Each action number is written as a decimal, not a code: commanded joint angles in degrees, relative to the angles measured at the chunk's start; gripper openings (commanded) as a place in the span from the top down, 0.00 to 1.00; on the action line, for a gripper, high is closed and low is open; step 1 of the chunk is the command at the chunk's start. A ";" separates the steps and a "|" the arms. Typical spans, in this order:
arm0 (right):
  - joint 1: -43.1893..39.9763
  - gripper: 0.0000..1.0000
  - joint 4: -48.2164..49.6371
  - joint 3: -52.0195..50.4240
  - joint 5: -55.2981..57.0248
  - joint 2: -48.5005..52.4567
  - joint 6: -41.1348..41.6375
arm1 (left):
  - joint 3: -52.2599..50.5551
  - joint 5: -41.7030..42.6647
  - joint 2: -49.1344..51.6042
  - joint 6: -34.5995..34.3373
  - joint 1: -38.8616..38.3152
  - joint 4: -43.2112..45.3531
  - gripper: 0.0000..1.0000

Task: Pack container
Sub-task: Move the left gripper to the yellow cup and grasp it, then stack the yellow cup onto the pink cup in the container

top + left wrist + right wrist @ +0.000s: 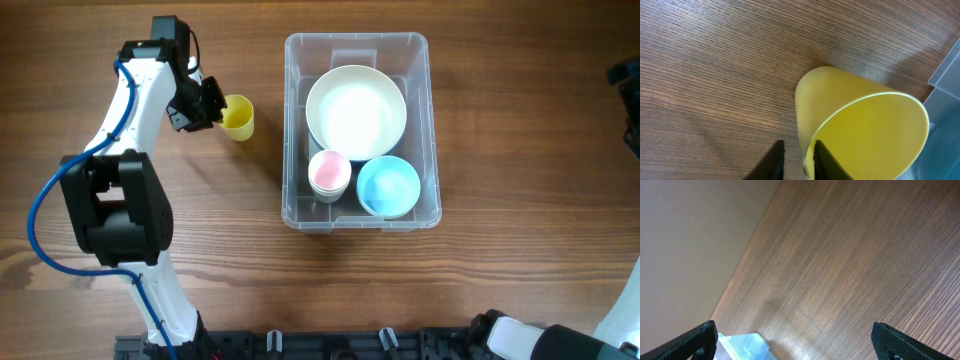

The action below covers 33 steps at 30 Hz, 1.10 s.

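Note:
The clear plastic container (356, 38) stands in the middle of the table. It holds a large cream bowl (356, 110), a small pink bowl (329, 172) and a light blue bowl (388, 186). A yellow cup (238, 117) stands on the wood left of the container. My left gripper (210, 103) straddles the cup's rim (840, 95), one finger inside and one outside (799, 160), closed narrowly on the wall. My right gripper (795, 345) is open and empty, high over the table's far right; a corner of the container (742, 347) shows below it.
The container's edge (945, 75) lies close to the right of the yellow cup. The right arm (628, 85) shows at the overhead view's right edge. A black rail (300, 345) runs along the table's front edge.

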 commanded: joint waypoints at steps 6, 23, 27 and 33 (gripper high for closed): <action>-0.02 0.00 -0.02 0.17 -0.28 0.22 0.37 | 1.16 0.66 -2.56 1.31 0.63 -2.38 0.96; -0.02 0.00 -0.02 0.17 -0.28 0.22 0.39 | 8.66 -4.28 -23.87 0.98 -25.46 -20.46 0.96; -0.02 0.00 -0.02 0.17 -0.28 0.22 0.37 | 4.98 -4.31 -23.87 -0.24 -29.99 -20.24 0.96; -0.02 0.00 -0.02 0.17 -0.28 0.22 0.39 | -4.66 -5.60 -23.76 -0.22 -31.69 -12.39 0.96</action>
